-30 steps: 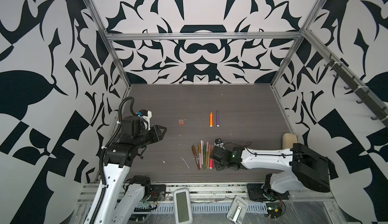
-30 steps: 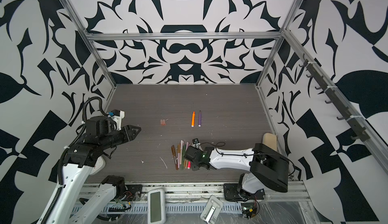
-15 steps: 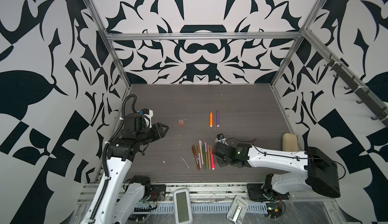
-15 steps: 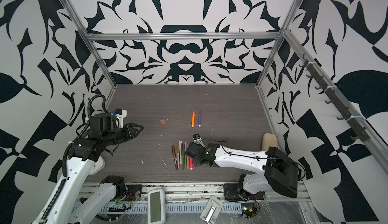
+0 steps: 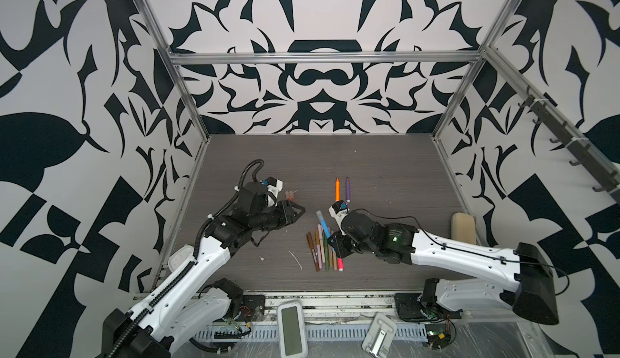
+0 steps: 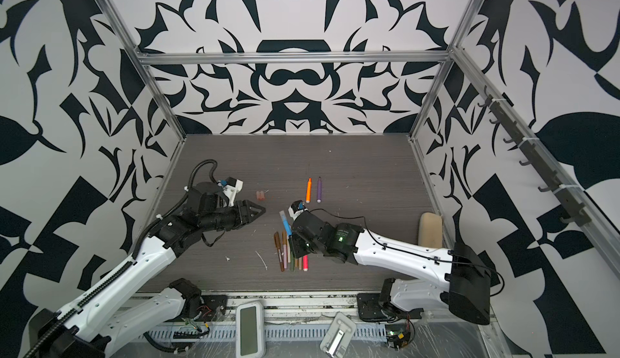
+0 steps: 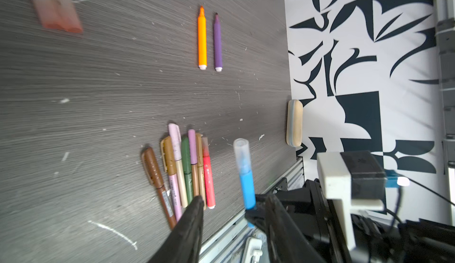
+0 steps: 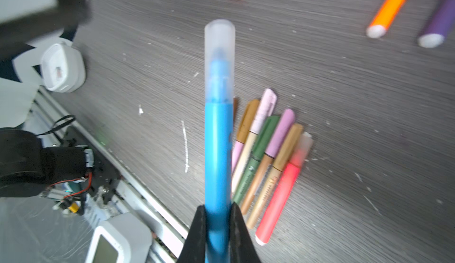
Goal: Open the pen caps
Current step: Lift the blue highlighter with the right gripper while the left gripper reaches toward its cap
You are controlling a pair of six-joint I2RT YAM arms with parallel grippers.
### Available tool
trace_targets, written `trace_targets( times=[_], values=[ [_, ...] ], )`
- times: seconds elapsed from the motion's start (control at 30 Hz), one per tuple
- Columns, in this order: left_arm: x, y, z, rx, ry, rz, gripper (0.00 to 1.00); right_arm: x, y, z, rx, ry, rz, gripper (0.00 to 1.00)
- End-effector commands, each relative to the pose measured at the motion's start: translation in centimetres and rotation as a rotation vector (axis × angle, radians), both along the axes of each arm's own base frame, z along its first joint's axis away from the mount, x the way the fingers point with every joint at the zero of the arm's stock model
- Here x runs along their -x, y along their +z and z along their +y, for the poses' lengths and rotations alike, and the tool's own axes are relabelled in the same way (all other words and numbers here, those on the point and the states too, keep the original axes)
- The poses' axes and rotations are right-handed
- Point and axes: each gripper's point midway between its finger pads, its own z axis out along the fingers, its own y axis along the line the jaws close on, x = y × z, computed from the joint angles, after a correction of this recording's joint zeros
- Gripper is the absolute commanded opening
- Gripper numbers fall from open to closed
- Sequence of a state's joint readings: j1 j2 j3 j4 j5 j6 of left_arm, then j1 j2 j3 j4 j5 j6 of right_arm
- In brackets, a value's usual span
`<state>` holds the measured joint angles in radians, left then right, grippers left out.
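My right gripper (image 8: 218, 208) is shut on the barrel of a blue pen (image 8: 218, 151) and holds it above the table. The pen's translucent cap (image 8: 219, 57) is on and points toward the left arm. In both top views the blue pen (image 5: 323, 227) (image 6: 286, 222) slants over a row of capped pens (image 5: 323, 252). My left gripper (image 5: 300, 210) (image 7: 235, 199) is open and empty, a short way left of the cap (image 7: 242, 153). An orange pen (image 5: 337, 188) and a purple pen (image 5: 347, 188) lie uncapped farther back. Two loose pinkish pen caps (image 5: 289, 194) lie behind the left gripper.
A tan block (image 5: 463, 227) lies against the right wall. A white device (image 5: 292, 329) and a small stand (image 5: 379, 338) sit beyond the table's front edge. White scratch marks (image 5: 296, 259) show left of the row of pens.
The right gripper has lifted the blue pen out of the row and turned its cap toward the left arm. The left gripper has swung right toward the middle.
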<state>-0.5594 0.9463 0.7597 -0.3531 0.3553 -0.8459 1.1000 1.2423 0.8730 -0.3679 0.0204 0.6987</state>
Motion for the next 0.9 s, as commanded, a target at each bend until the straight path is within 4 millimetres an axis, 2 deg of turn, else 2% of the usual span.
trace_targets(
  times=[0.0,0.3,0.43,0.57,0.73,0.77,0.87],
  values=[
    [-1.0,0.2,-1.0,0.029,0.026,-0.017,0.44,-0.2,2.5,2.2,-0.096,0.047,-0.024,0.0],
    [-1.2,-1.9,-2.2,-0.009,-0.001,0.03,0.43,0.1,3.5,3.3,-0.185,0.059,-0.017,0.0],
    [-1.5,-2.3,-2.6,-0.008,-0.01,0.044,0.41,0.2,3.2,3.3,-0.2,0.059,-0.009,0.0],
    [-1.6,-2.6,-3.2,-0.003,-0.02,0.05,0.34,0.2,2.9,3.5,-0.198,0.063,-0.003,0.0],
    [-1.5,-2.9,-3.9,0.005,-0.036,0.059,0.33,-0.2,2.7,3.7,-0.179,0.05,-0.006,0.0],
    [-1.4,-3.0,-3.9,0.005,-0.039,0.061,0.29,-0.3,2.6,3.7,-0.175,0.047,-0.005,0.0],
    [-1.3,-3.0,-4.1,0.009,-0.05,0.06,0.11,-0.4,2.7,3.9,-0.17,0.044,-0.008,0.0]
  ],
)
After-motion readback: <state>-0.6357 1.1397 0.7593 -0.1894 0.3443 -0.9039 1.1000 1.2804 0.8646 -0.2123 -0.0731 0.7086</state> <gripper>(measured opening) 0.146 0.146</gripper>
